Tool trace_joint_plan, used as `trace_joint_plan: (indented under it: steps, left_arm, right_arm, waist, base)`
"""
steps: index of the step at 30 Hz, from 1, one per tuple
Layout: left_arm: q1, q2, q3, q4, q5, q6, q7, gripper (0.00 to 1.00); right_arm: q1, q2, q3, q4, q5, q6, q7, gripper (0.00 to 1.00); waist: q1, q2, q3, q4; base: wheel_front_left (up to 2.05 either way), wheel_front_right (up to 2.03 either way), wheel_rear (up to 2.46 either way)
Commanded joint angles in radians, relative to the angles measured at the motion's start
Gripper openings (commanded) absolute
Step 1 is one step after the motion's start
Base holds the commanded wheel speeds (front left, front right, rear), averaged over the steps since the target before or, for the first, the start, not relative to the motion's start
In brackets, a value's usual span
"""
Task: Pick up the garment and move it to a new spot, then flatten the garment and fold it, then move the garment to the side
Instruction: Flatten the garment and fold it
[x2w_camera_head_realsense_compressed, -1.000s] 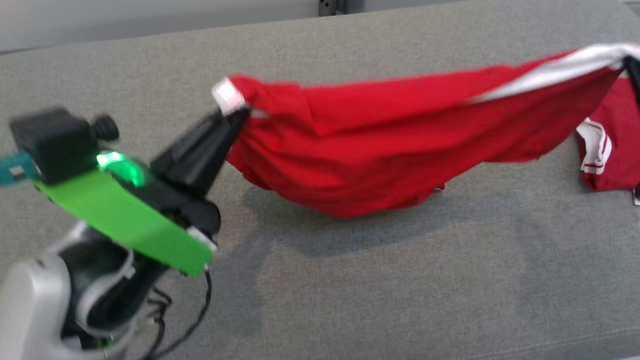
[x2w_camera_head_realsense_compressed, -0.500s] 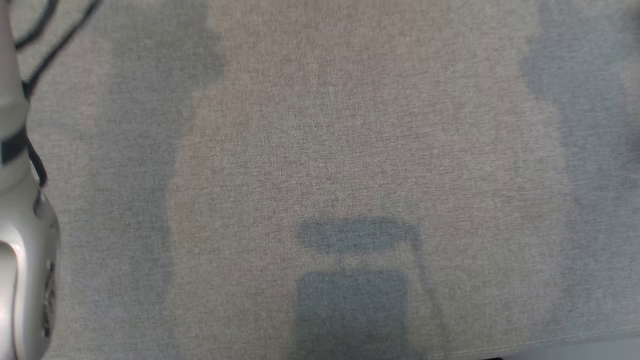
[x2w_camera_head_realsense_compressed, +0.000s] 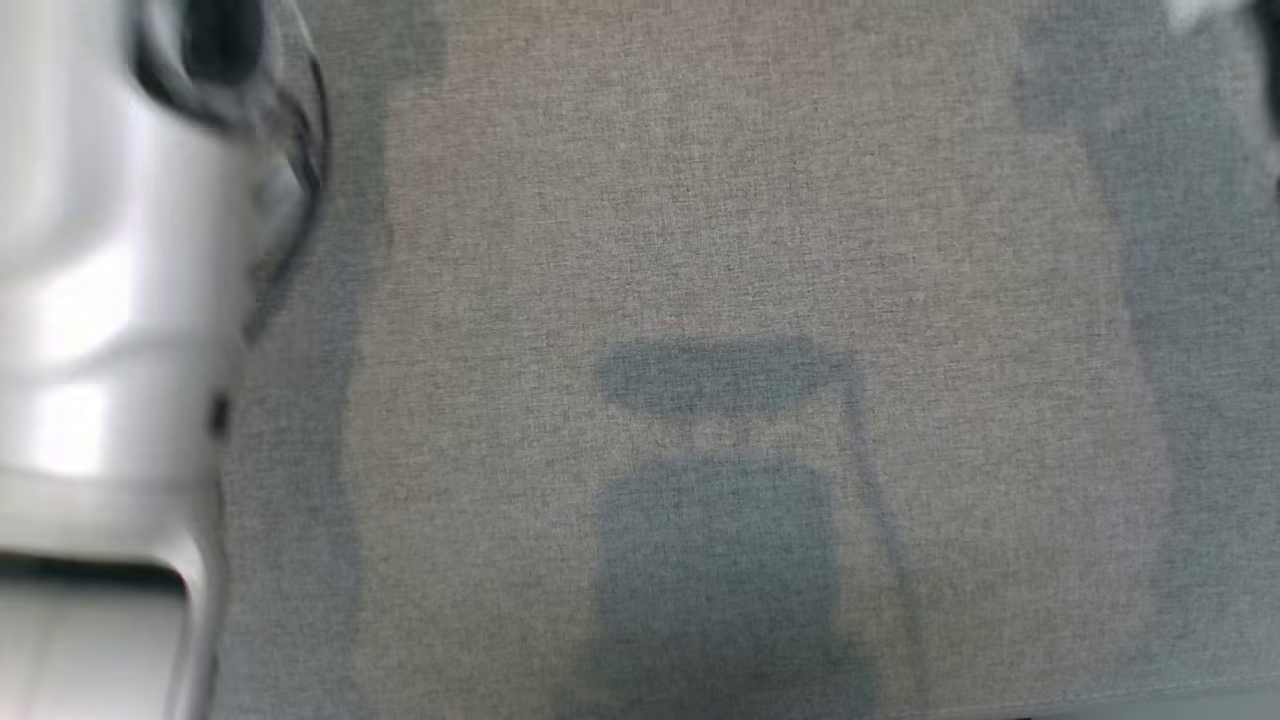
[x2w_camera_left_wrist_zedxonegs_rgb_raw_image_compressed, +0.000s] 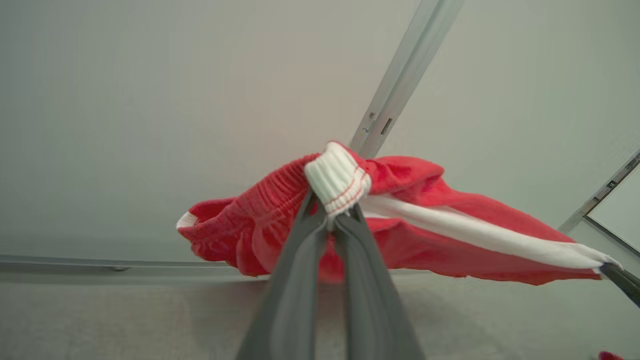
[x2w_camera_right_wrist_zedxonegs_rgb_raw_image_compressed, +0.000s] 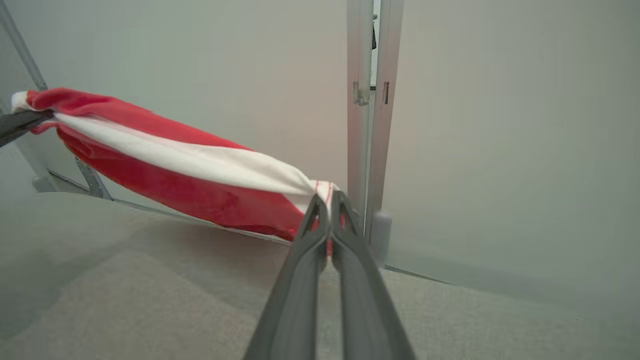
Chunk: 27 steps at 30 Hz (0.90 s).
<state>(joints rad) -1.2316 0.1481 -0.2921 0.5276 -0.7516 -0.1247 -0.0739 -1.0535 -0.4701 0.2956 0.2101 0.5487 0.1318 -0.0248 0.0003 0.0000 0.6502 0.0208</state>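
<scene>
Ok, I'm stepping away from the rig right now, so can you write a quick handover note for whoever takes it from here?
Grip: the left pincer is shut on the white ribbed edge of the garment; the right pincer is shut on the other end, at its white stripe.
Where: the red garment is stretched between both pincers, held up above the grey padded surface and sagging a little in the middle.
Done: the pick-up.
Left: set it down at the new spot, flatten it, fold it, then move it to the side.
</scene>
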Motion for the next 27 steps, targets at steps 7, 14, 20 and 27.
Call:
trace_joint_plan:
  steps: [7,14,20,27]
  left_arm:
    - [0.510,-0.006,-0.094,-0.091,-0.101,-0.007,-0.147,0.00]
    - [0.968,-0.001,-0.154,-0.235,-0.136,0.020,-0.178,0.00]
    - [1.293,0.041,-0.176,-0.408,-0.146,0.138,-0.160,0.00]
    - [1.440,0.087,-0.179,-0.652,-0.188,0.222,-0.075,0.00]
  right_arm:
    - [0.489,-0.101,0.041,-0.115,0.120,-0.002,-0.088,0.00]
    - [0.916,-0.130,-0.018,-0.208,0.129,-0.002,-0.149,0.00]
    - [1.295,-0.121,-0.146,-0.327,0.106,-0.004,-0.132,0.00]
    - [1.482,-0.098,-0.321,-0.537,0.105,-0.006,-0.065,0.00]
  waist:
    - [-0.0003,0.0000,-0.147,0.033]
    - [-0.0003,0.0000,-0.332,0.053]
    - [-0.0003,0.0000,-0.428,0.072]
    - [-0.0003,0.0000,-0.416,0.096]
  base:
    - [0.00,0.00,0.00]
    - [0.00,0.00,0.00]
    - [0.00,0.00,0.00]
    - [0.00,0.00,0.00]
